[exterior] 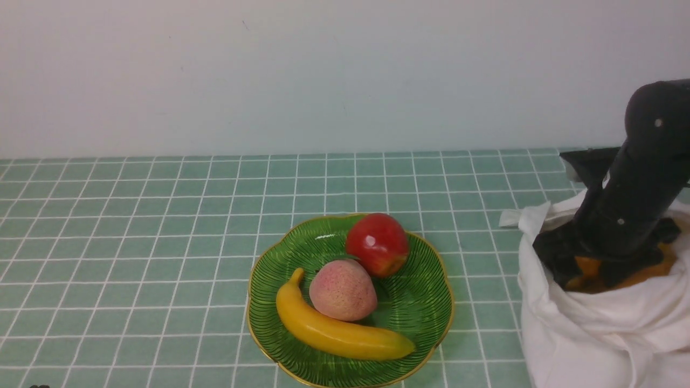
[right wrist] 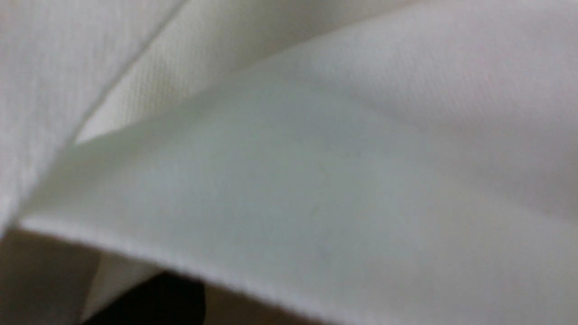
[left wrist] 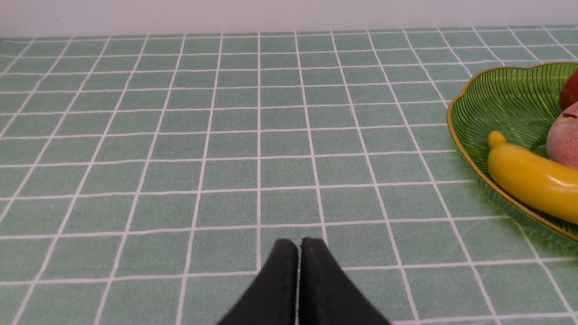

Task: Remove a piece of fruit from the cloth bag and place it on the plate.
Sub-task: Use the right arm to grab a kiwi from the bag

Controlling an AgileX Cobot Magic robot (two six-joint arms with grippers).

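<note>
**Front view: black right arm (exterior: 641, 178) sunk into the soft white cloth bag (exterior: 593, 334)**

The cloth bag stands at the right edge of the pale green tiled tabletop (exterior: 135, 242), its mouth slumped open around the arm. The right fingers are down inside the bag, behind the fabric. They are spread, but I cannot tell whether they are pinching anything. Orange patches show at the mouth beside the black wrist, but it is not clear whether they are fruit or part of the arm. The small olive-brown piece of fruit cannot be seen in any view, since cloth and arm hide the bag's inside.

Left of the bag, near it but not touching, sits the round green plate (exterior: 420, 312) with dark ribbed lines, a scalloped edge and a thin gold rim. It holds a yellow banana (exterior: 334, 328) along its near side. A pink speckled peach (exterior: 343, 290) rests against the banana, and a glossy red apple (exterior: 377, 243) sits close behind the peach.

The left wrist view looks low across bare tiles. The black left fingers (left wrist: 275, 284) are pressed together with nothing between them, and the plate (left wrist: 496, 99) lies well off to one side.

The right wrist view is filled with blurred folds of the bag's white fabric (right wrist: 316, 180), with a hemmed edge and a dark, unclear shape beneath it.
</note>
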